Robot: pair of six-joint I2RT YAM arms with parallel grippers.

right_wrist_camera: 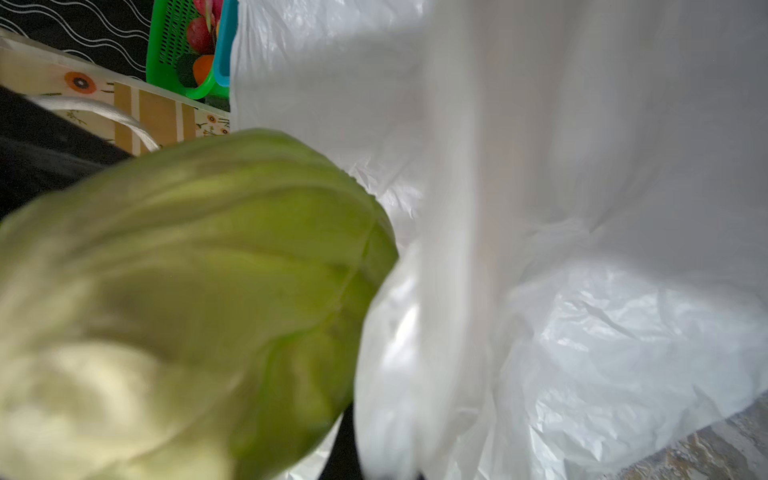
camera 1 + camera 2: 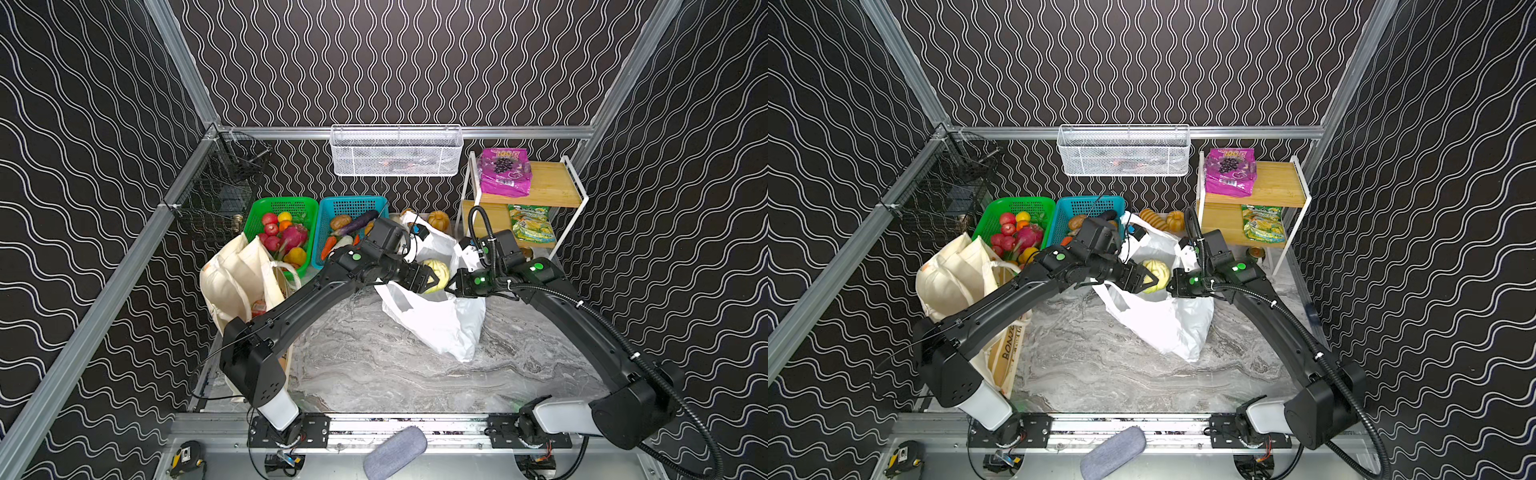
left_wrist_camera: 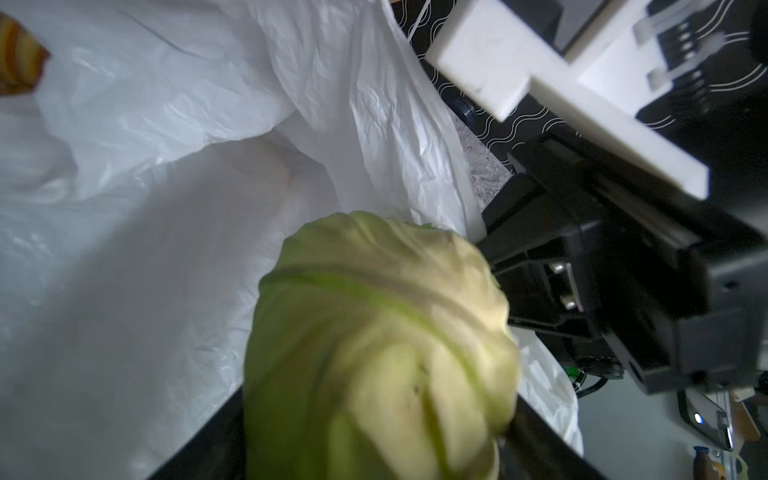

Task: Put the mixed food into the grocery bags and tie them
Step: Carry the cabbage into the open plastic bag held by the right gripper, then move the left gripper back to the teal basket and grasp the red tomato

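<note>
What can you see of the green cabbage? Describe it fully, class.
The green cabbage is a rounded, pale yellow-green head with ribbed, wrinkled, matte leaves. It sits between the left end effector's spread fingers, over the open mouth of the white plastic carrier bag. It looks slightly blurred in both wrist views.

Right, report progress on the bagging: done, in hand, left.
Done: the tote holds something red. In hand: the cabbage sits in the left claw, fingers spread, at the mouth of the plastic bag, while the right claw pinches its rim. Left: the purple packet on the shelf, vegetables in the blue basket, and tying; neither bag looks tied.
</note>
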